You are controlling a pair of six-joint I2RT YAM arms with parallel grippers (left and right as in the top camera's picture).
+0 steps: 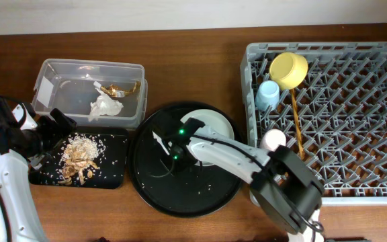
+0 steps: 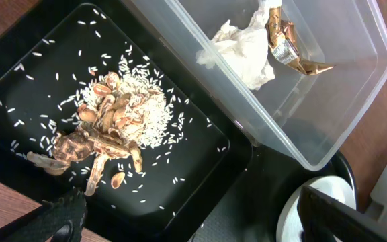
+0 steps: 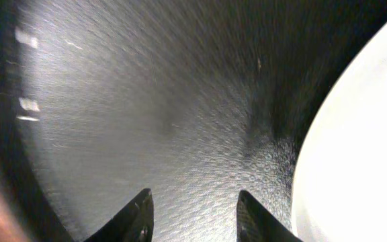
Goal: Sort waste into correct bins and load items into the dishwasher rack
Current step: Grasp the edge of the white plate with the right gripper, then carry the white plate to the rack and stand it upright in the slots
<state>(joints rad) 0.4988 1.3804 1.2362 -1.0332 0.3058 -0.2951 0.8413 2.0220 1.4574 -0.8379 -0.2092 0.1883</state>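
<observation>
Plate (image 1: 215, 122), count one, lies just right of your right gripper (image 3: 193, 202), whose fingers are spread low over the round black tray (image 3: 180, 101), probably lining up on the plate's rim. The dishwasher rack (image 1: 361, 134) beyond that gripper holds one blue cup (image 1: 267, 95), one pink cup (image 1: 274, 139), one yellow bowl (image 1: 288, 69) and one pair of chopsticks (image 1: 296, 121). Your left gripper (image 2: 193, 218), also spread, hovers over the food scraps (image 2: 113, 121).

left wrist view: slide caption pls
Food scraps on the black tray, beside the clear tub holding napkin and gold wrapper

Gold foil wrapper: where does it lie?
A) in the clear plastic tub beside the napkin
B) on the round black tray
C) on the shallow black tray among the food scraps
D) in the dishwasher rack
A: the gold foil wrapper lies inside the clear plastic tub, beside the crumpled white napkin.
</observation>
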